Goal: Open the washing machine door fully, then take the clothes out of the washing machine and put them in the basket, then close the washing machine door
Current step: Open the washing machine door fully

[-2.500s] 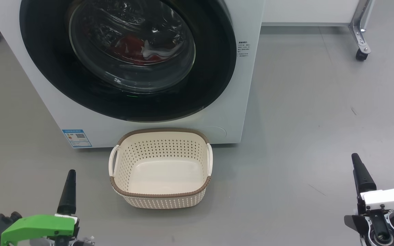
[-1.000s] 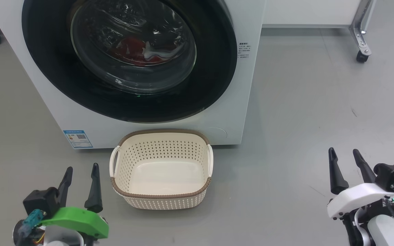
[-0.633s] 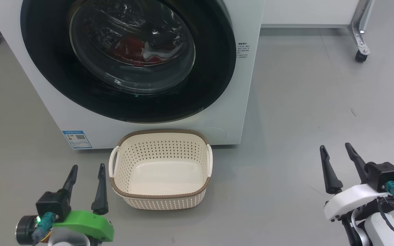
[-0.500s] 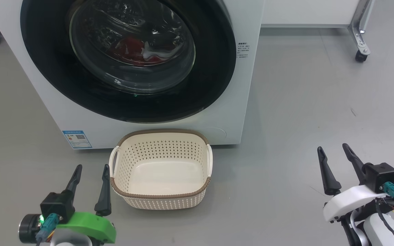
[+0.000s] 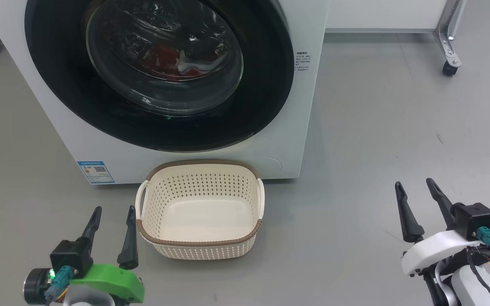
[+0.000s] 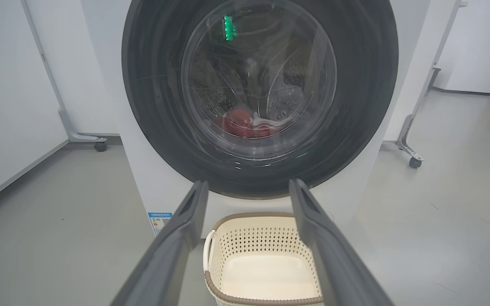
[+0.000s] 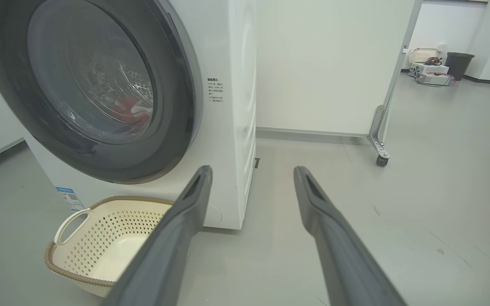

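So basically nothing on the list is done yet, going by how things sit. Closest to the camera, at the bottom left of the head view, the left gripper [image 5: 115, 208] has its two fingers spread a fair way apart with nothing between them. At the bottom right, the right gripper [image 5: 413, 182] is the same, parted and empty.

In the lower middle, the basket [image 5: 202, 250] sits on the floor right at the foot of the washing machine [image 5: 309, 127], with nothing in it. Behind that, across the upper left and centre, the washing machine door [image 5: 266, 93] looks shut flat against the front. Through its glass you can see the clothes [image 5: 166, 61], a red and white heap low in the drum. So all three parts are left: door open, clothes out, door shut again.

The left gripper is just beside the basket's left handle. In its wrist view the door is dead ahead in the upper frame, with the basket low between the fingers. The right gripper is well apart from both. In its wrist view the door is off in the upper left, and the fingers aim past the machine's right corner at bare floor
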Tool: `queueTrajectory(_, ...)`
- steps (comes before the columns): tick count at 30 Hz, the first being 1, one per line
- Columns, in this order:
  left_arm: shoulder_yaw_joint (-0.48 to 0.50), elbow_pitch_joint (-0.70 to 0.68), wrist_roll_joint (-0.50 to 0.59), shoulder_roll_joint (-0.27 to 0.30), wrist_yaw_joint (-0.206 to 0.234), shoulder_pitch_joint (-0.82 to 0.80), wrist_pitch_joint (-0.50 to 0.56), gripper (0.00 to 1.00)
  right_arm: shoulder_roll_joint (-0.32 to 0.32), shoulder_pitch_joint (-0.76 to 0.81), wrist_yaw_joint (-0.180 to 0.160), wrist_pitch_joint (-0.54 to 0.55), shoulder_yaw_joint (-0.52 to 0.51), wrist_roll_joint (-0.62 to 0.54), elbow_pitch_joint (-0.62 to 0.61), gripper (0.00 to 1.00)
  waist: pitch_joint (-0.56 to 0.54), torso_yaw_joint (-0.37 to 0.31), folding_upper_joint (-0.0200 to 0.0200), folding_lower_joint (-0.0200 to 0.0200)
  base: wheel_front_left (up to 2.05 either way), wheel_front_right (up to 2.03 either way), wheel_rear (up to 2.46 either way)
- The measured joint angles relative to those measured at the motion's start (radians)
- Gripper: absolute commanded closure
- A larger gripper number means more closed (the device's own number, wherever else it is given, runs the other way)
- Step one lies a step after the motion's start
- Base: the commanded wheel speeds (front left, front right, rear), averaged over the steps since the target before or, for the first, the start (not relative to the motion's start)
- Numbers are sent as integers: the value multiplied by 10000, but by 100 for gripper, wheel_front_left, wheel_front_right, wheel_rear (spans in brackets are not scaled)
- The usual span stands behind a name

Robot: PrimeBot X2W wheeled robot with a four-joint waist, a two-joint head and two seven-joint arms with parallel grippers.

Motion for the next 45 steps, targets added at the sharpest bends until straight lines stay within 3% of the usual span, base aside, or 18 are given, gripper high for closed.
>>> queueTrajectory(9,61,56,12,-29,0,0,0,0,23,0,0,-2,-12,0,0,0,45,-12,0,0,0,0,0)
queueTrajectory(10,65,65,12,-29,-2,0,0,0,29,0,2,-2,-12,2,4,100,50,-16,0,0,0,0,0)
queueTrajectory(19,73,134,98,-33,-15,-3,0,0,52,-1,46,-4,2,10,25,100,77,-29,0,0,0,0,0)
queueTrajectory(32,111,123,182,-94,-102,-35,0,0,182,-269,462,-12,-205,539,92,100,201,22,0,0,0,0,0)
queueTrajectory(38,98,52,186,-198,-194,-257,0,0,1030,-419,1007,-8,-1039,2543,96,100,441,119,0,0,0,0,0)
queueTrajectory(45,42,-44,403,-238,-267,-488,0,0,1383,-1068,1476,328,-1987,4454,244,100,818,299,0,0,0,0,0)
